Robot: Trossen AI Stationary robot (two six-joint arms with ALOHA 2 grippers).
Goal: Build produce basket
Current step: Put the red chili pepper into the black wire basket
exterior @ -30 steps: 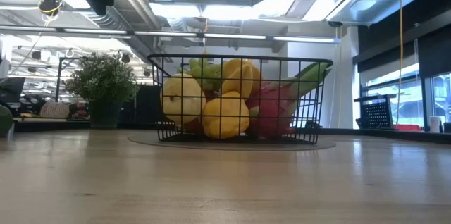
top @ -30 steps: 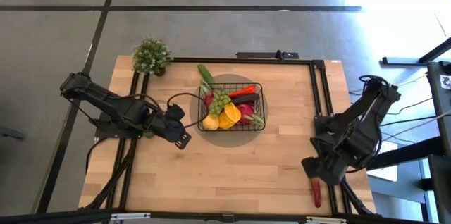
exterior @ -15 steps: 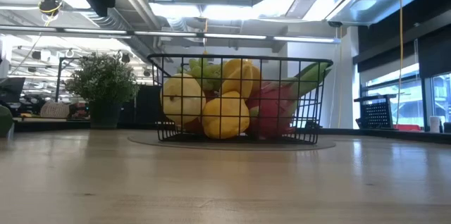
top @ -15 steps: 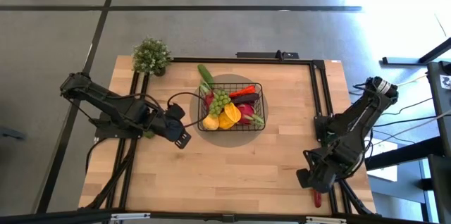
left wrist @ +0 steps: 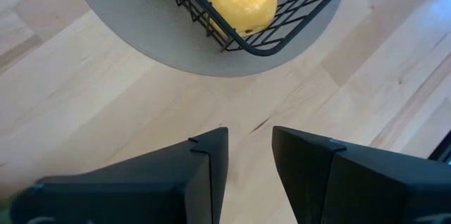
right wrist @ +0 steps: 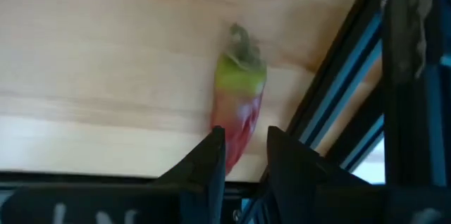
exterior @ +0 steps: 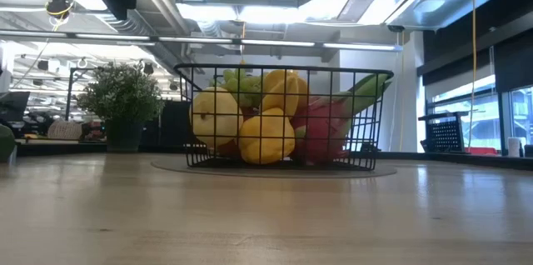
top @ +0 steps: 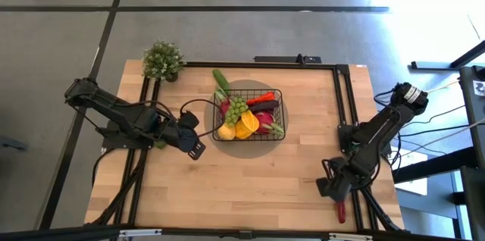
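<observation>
Filled basket [top: 276, 112] mid-table, red chili [top: 342, 211] by right claw [top: 331, 188]

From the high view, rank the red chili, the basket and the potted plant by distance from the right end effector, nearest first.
1. Red chili: on the table's near right edge, just beside the right end effector.
2. Basket: mid-table, on the grey mat, to its left.
3. Potted plant: far left corner, farthest.

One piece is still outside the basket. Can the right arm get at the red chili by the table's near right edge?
Probably yes. The right gripper is right over the red chili, fingers slightly apart, nothing between them. The black frame rail runs close beside the chili, so room is tight.
</observation>
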